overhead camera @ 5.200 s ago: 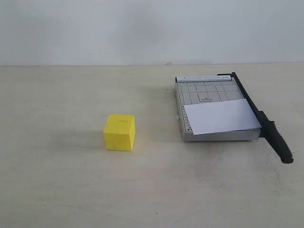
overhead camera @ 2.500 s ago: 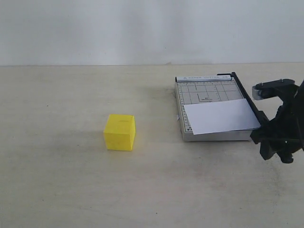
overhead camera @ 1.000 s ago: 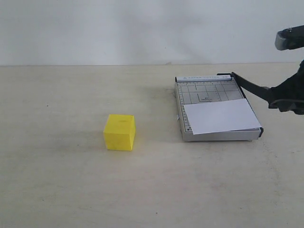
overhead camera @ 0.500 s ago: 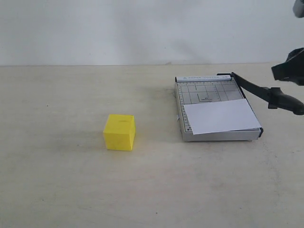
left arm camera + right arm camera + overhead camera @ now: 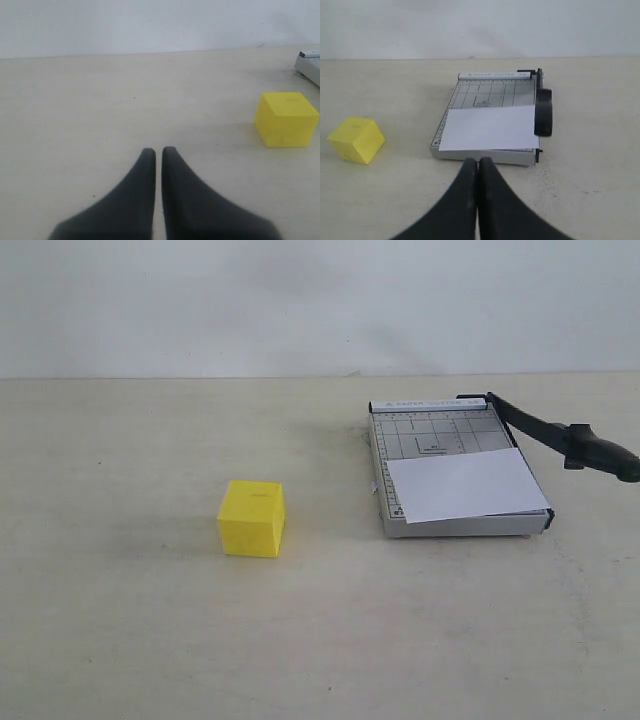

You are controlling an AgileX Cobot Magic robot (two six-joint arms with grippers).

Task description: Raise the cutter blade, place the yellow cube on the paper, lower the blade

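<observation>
**Trimmer base** [image 5: 430,436]: grey and gridded, on the pale surface [image 5: 150,640], right of centre in the exterior view. It carries the paper [image 5: 466,484], a white sheet lying flat over its near half, with the far grid uncovered.

**Cutter blade** [image 5: 540,427]: hinged at the far right corner and tilted upward. Its thick handle is clear of the base, and nothing grips it.

**Yellow cube** [image 5: 252,519]: on the surface left of the base, well apart from it.

**Left end effector** [image 5: 156,150]: fingers pressed together, holding nothing, above the surface.

**Right end effector** [image 5: 478,161]: fingers pressed together, holding nothing, facing the base's near edge.
</observation>
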